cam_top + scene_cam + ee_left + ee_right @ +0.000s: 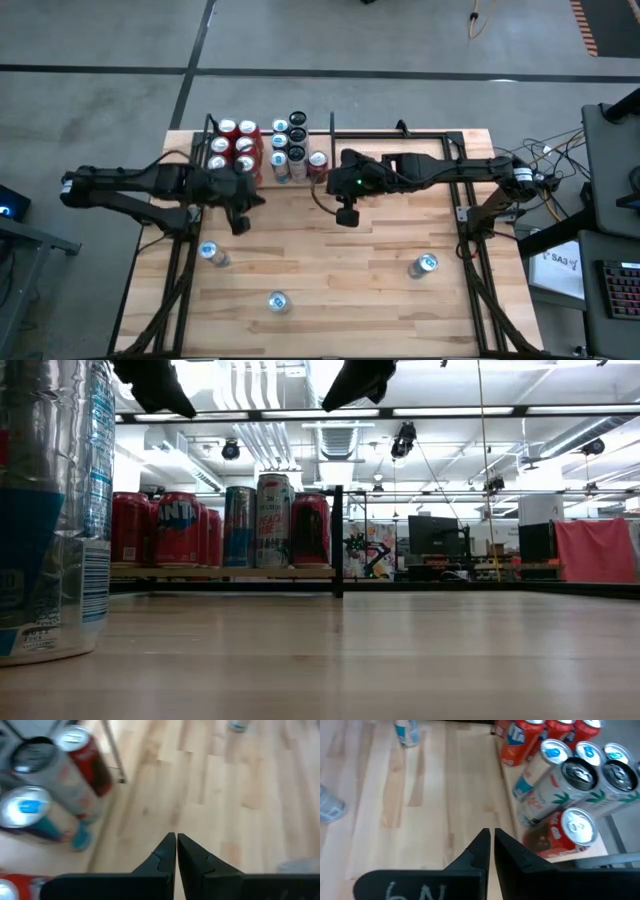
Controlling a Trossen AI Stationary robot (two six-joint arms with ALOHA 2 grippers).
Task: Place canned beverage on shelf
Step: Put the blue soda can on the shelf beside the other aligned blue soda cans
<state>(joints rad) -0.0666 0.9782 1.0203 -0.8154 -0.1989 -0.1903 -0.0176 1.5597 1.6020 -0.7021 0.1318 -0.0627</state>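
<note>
Left gripper (240, 226) hangs over the table (340, 290) just in front of the shelf (225, 572), fingers pressed together, holding nothing. Right gripper (346, 215) likewise closed and empty, beside the shelf's right post. Shelf at the table's back-left, packed with red cans (232, 145) and slimmer cans (290, 145). Three loose silver-blue cans stand on the front half: front-left (212, 254), front-centre (277, 301), front-right (424, 265).
</note>
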